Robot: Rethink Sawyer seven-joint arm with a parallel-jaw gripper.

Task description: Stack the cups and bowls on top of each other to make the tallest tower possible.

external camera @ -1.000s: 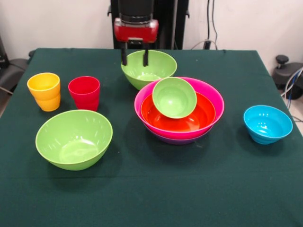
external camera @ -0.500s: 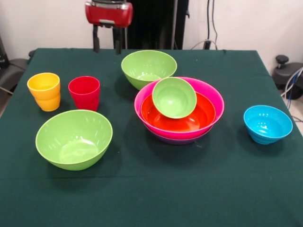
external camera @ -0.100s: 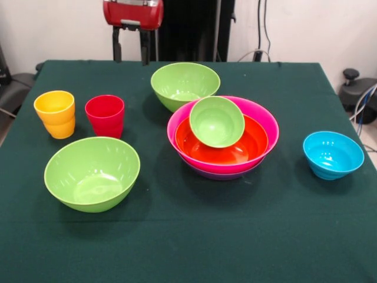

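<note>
Currently my tool [external camera @ -0.100s: 130, 61] hangs empty, fingers parted. Yellow cup [external camera @ -0.100s: 55, 114] looks light, stiff, slick; I'd pinch its rim wall.

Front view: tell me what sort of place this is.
Probably a robot lab or test room. A table under dark green cloth holds plastic bowls, such as the pink bowl, and cups; a red gripper hangs open above the far edge; cables run down the white wall.

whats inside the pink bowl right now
The pink bowl holds the orange bowl, and a small green bowl sits tilted in that. A purple rim peeks out beneath; the rest is covered.
</note>
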